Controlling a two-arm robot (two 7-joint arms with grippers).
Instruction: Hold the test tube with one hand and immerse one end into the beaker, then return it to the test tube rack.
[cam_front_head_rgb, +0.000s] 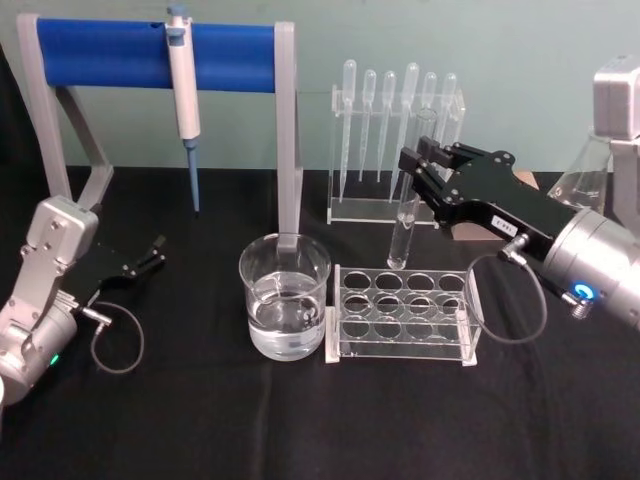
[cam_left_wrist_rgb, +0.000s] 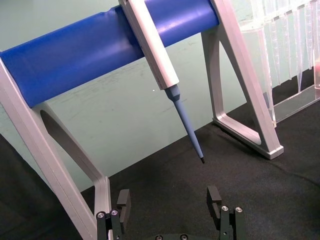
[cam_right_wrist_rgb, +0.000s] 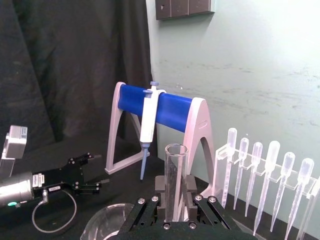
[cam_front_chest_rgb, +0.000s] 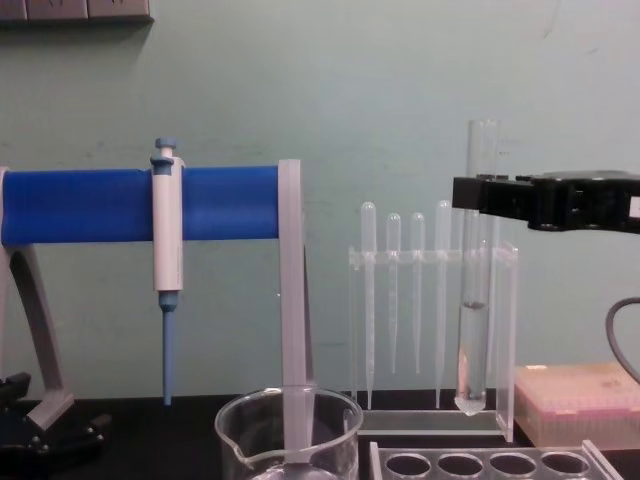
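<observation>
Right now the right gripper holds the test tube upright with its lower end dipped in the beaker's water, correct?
No. The right gripper holds the test tube upright, but its lower end hangs in the air by the rack, apart from the beaker, not in its water. The chest view shows this.

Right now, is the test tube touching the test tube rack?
Apart. The chest view shows the test tube, held by the right gripper, hanging with its round bottom clear above the rack.
</observation>
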